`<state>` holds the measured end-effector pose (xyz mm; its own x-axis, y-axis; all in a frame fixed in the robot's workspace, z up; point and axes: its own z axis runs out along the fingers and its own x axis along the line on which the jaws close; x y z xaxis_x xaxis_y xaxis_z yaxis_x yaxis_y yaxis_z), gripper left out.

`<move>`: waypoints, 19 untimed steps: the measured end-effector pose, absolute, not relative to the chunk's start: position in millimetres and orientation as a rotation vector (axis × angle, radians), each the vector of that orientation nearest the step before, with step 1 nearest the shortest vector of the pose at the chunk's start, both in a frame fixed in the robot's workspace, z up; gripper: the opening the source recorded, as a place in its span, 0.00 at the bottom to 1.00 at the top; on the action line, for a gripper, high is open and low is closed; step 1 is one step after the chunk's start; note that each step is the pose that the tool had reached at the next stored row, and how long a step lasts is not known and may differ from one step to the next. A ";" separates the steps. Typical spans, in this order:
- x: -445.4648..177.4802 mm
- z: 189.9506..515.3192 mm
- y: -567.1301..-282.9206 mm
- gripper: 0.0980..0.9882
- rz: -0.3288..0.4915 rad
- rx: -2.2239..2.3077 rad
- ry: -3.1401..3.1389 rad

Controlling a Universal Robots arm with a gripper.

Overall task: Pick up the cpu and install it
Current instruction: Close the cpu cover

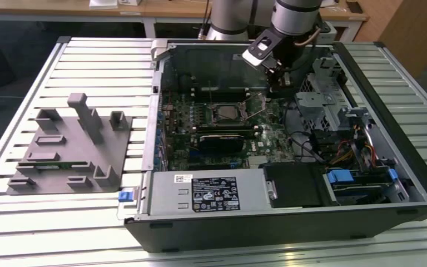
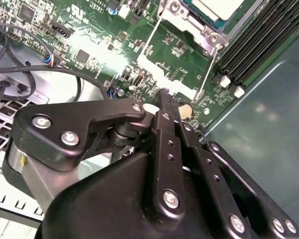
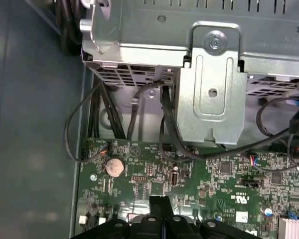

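The cpu [image 2: 217, 6] is a silvery-white square with a darker rim, lying flat in the motherboard socket [image 1: 227, 114] inside the open computer case. My gripper [image 1: 279, 84] hangs low over the green board, to the exterior view's right of the socket and apart from the cpu. In both wrist views the black fingers [image 2: 165, 107] are pressed together with nothing between them, and their tips [image 3: 159, 201] sit just above the board. A thin metal socket frame [image 2: 177, 55] stands between the fingertips and the cpu.
A grey plastic fixture [image 1: 73, 147] with upright blocks lies on the slatted table at the exterior view's left. A metal drive cage [image 3: 209, 74] with black cables [image 3: 169, 129] stands close beside the gripper. Memory slots [image 2: 259, 45] border the socket. The power supply [image 1: 206, 192] fills the case's front left.
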<state>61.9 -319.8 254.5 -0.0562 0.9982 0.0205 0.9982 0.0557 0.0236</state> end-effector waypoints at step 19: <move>68.9 240.3 -318.0 0.01 0.035 2.164 2.288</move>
